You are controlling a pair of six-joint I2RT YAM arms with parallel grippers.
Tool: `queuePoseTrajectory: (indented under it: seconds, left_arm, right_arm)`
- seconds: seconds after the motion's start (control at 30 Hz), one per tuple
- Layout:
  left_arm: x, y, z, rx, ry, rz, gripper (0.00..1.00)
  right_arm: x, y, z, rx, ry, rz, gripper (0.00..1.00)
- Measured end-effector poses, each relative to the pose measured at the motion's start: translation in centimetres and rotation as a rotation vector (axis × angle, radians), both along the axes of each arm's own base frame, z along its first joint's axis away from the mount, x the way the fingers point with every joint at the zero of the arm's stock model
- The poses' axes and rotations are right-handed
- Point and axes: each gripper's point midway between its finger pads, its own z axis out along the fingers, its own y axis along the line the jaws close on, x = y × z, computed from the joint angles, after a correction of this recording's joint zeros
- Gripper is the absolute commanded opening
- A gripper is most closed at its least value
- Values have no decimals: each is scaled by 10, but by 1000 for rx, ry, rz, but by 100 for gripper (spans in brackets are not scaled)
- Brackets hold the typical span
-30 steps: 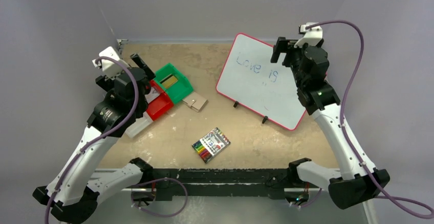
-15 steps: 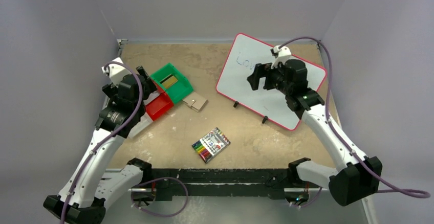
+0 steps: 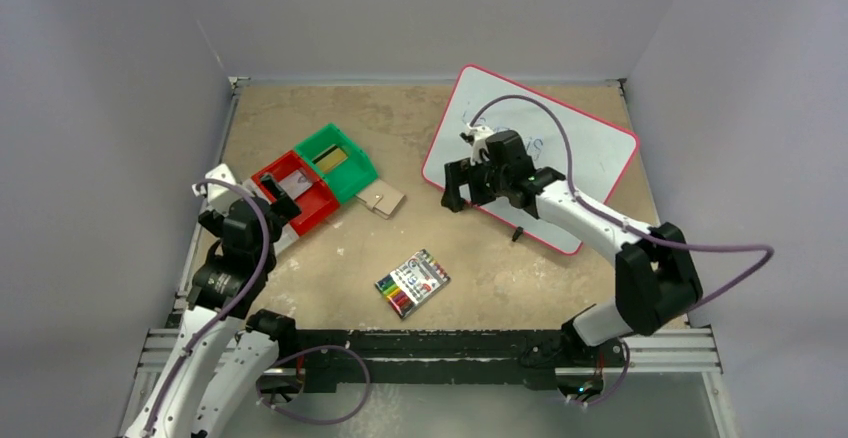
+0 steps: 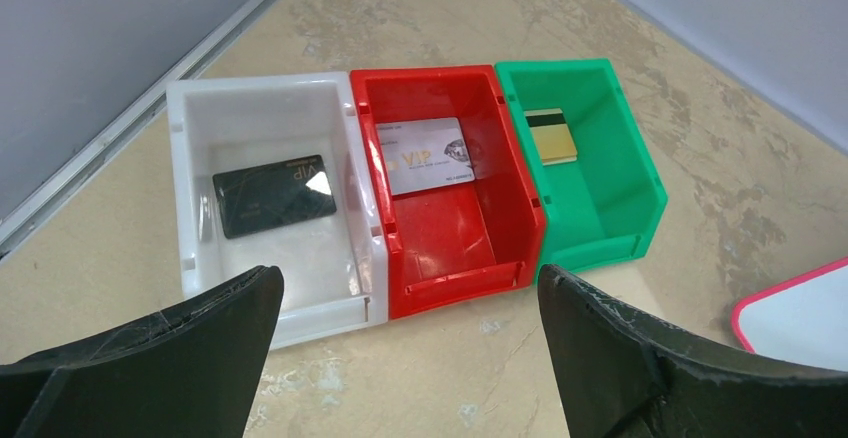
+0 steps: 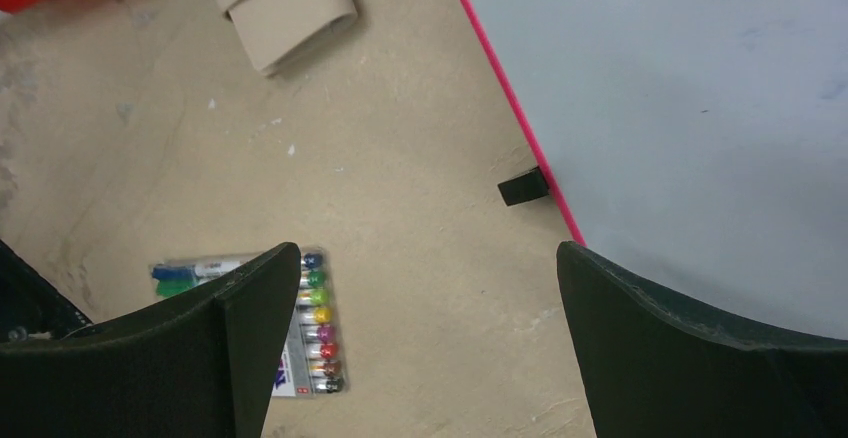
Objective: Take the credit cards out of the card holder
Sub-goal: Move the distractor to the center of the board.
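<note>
Left pincer (image 4: 407, 276), right pincer (image 5: 428, 250) shifted, wide; white bin (image 4: 260, 83), red bin (image 4: 425, 74), green bin (image 4: 556, 66) each hold card (image 4: 425, 155).

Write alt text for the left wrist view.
Three bins in a row each hold one card: white bin, black card; red bin, silver card; green bin, gold card. The left tool is open in the foreground.
</note>
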Motion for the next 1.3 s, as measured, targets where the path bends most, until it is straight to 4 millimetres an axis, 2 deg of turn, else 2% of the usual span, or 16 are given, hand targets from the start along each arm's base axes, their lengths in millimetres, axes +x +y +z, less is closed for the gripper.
queuePoseTrajectory:
  seconds: [0.2,0.4,0.73,0.87,1.0,1.2,1.3]
  left_arm:
    - [-4,3,-10,-21,-2,28,100]
    - [-1,5,-17,-20,29,52,100]
    - [2,10,-21,11,50,79,100]
    - [3,11,-19,17,43,82,99]
    - [4,12,-19,27,48,86,100]
    - [4,12,-20,30,49,90,100]
    - [4,12,-20,29,49,90,100]
  right_arm:
    - [-15,11,-49,-93,120,61,100]
    - [-9,21,-76,-200,152,62,100]
    - [-1,-7,-107,-425,141,-49,100]
    - [19,-18,-110,-478,122,-101,100]
    - [53,-32,-106,-497,82,-170,100]
    - [111,-64,-100,-528,34,-292,100]
    - [127,-75,-95,-531,21,-318,100]
